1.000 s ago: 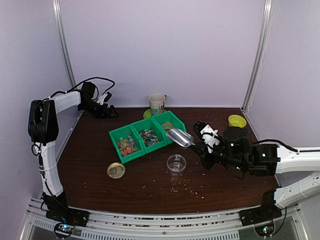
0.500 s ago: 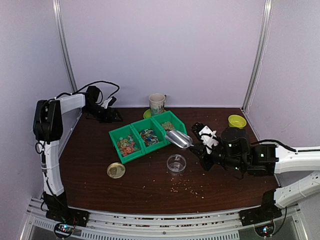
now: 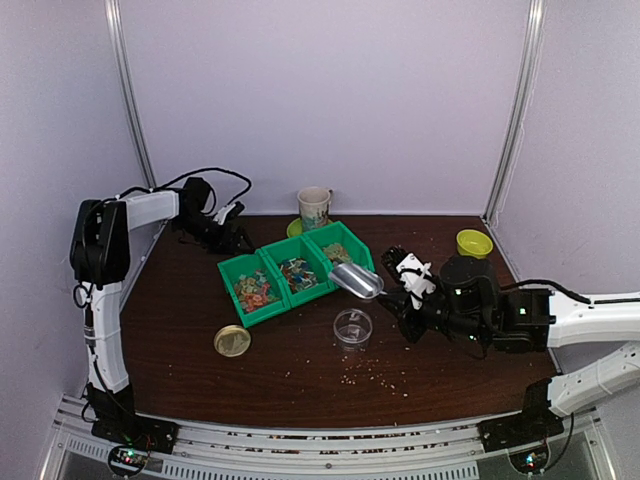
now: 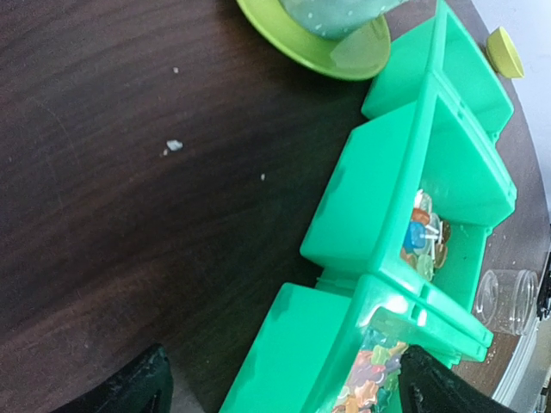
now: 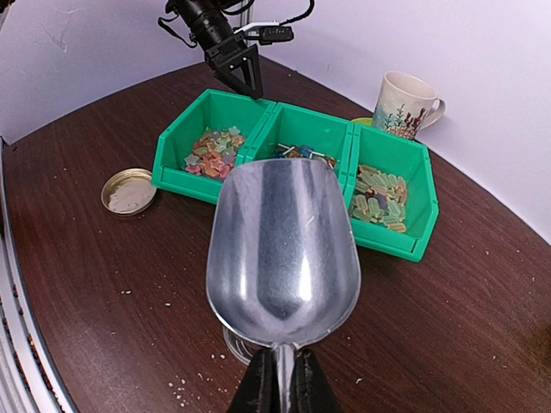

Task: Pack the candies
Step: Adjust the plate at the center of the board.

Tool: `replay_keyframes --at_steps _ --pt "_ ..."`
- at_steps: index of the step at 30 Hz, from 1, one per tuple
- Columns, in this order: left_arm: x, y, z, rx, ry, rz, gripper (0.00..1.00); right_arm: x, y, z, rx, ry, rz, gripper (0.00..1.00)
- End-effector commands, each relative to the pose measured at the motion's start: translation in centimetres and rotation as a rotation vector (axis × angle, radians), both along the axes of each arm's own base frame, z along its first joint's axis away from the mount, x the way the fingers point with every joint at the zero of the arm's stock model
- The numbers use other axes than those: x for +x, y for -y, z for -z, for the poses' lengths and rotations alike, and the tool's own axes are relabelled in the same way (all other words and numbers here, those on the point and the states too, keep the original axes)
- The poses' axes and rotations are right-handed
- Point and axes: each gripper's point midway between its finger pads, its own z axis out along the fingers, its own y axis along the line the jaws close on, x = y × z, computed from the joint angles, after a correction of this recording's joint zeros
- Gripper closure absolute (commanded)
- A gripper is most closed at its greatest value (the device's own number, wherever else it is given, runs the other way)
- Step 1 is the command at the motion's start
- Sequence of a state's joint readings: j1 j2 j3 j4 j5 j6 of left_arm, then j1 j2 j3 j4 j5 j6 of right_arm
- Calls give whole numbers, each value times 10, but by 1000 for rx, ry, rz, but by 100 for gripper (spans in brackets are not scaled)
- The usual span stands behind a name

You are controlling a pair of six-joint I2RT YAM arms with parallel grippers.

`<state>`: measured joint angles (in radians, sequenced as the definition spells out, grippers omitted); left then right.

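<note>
High overhead and both close wrist views share green bins [image 5: 194, 185].

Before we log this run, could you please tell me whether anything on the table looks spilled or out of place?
Yes: small loose bits lie scattered on the table just in front of the clear jar, outside it and the green bins; they look spilled. Nothing else stands out.

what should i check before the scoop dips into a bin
1. Scoop empty: ok, bare metal bowl.
2. Right gripper shut on the scoop's handle: ok.
3. Candies in all three green bins: ok.
4. Jar upright and open, lid lying apart: ok.
5. Left gripper away from the scoop's path: cannot tell; it hangs open at the leftmost bin's far edge.
6. Table free of spills: not ok, crumbs near the jar.
</note>
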<state>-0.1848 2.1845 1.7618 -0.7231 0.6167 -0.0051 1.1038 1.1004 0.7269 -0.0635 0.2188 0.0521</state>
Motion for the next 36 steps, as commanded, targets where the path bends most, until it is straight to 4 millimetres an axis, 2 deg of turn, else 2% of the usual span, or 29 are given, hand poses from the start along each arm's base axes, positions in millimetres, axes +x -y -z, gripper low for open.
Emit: replay_keyframes --at_steps 1,5,13,22,26,32,36 --pt "-12 3 1 22 -13 25 8 0 0 -2 31 3 -1 100" --pt "-20 6 1 39 -28 31 11 0 -1 -1 23 2 -4 100" --pt "-35 10 3 33 -78 23 24 -1 5 -3 16 13 5 100" --pt "-54 23 4 61 -124 -31 27 1 6 -5 0 29 8 100" --pt "-63 30 -2 59 -122 -31 30 1 5 -5 -22 27 1 100" --pt "-70 35 -11 67 -124 -65 39 1 8 -11 -22 33 8 100" --pt "-71 34 -7 130 -107 -84 44 2 3 -8 -33 29 -5 100"
